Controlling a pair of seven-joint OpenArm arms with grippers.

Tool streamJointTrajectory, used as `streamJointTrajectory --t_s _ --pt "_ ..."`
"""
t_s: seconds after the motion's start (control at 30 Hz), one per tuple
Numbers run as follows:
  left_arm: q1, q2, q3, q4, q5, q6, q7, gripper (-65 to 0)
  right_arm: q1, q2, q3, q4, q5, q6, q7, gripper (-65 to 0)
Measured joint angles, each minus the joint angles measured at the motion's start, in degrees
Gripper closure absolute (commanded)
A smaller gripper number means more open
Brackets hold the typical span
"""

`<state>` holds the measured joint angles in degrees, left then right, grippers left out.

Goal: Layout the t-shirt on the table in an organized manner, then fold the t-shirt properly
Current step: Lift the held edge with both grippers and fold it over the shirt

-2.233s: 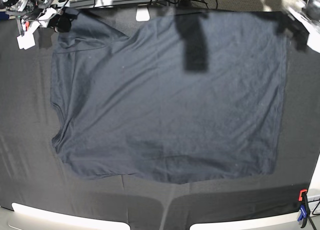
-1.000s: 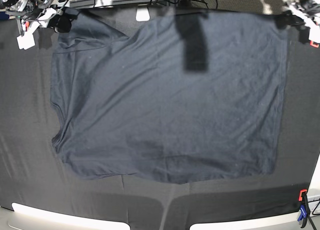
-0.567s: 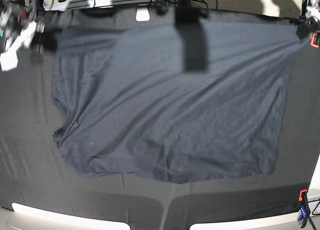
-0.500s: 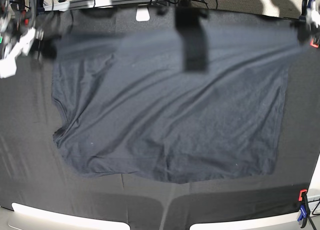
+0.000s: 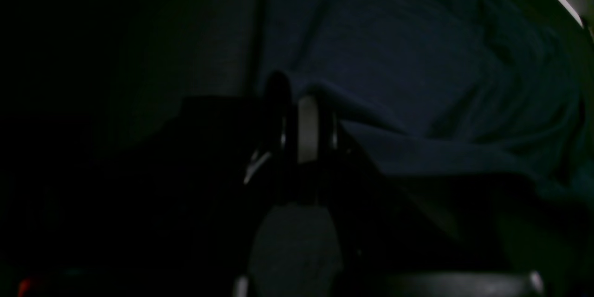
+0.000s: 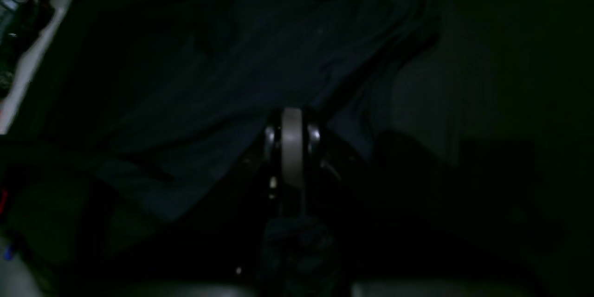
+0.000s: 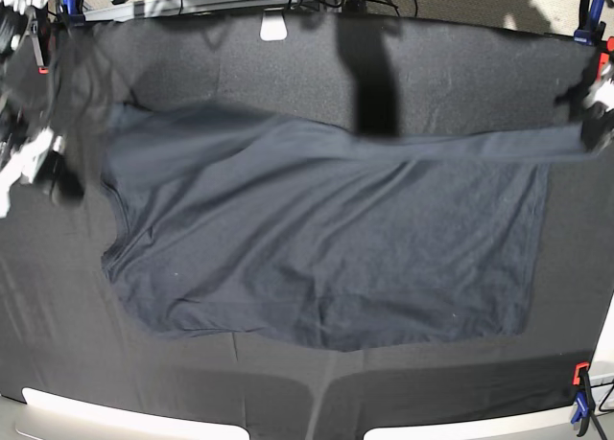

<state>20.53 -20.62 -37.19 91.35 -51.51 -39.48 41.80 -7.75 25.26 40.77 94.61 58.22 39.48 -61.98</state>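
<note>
Base view is showing the whole t-shirt [image 7: 326, 239] spread across the middle of the tabletop [image 7: 288, 66], something neither wrist camera is managing. Its far edge is being held up off the black cloth at the right end only, the left end slack, while the near part is lying flat. The shirt's long axis is running side to side in this view; the collar end is at the left. The left end effector [image 7: 597, 109] is sitting at that view's right edge and the right end effector [image 7: 43, 162] at its left, both blurred, only the left one holding the lifted edge.

Left wrist view, very dark, is giving what the overhead one is not: the left end effector [image 5: 304, 123] with its fingers pinched together on a fold of the t-shirt [image 5: 417, 55], fabric draping away in ridges. Right wrist view, darker still, is showing the right end effector [image 6: 292, 141] shut but empty, the t-shirt [image 6: 209, 79] beyond it, cloth stretching away up and to the left.

An orange and blue clamp [image 7: 579, 397] is gripping the near right corner.
</note>
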Motion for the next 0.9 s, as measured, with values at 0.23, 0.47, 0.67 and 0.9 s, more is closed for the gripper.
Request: streamJointTrajectory --t_s 0.23,0.47,0.67,0.9 --pt "-5.9 0.0 5.2 0.0 8.2 3.3 -2.7 0.0 4.6 0.0 -8.4 -4.9 -8.9 0.0 3.7 0.0" --pt "-5.8 0.0 5.2 0.0 8.3 3.2 -2.6 0.0 4.7 0.0 -7.3 -1.5 4.1 0.0 -3.9 0.0" --pt "-5.8 0.0 5.2 0.0 8.9 3.2 -2.4 0.0 -3.7 0.2 -4.8 16.7 2.7 0.1 -3.8 0.0" --pt "-5.8 0.0 5.2 0.0 9.0 3.2 -2.4 0.0 -11.3 -4.7 -4.4 26.0 -10.8 0.6 -3.8 -9.3"
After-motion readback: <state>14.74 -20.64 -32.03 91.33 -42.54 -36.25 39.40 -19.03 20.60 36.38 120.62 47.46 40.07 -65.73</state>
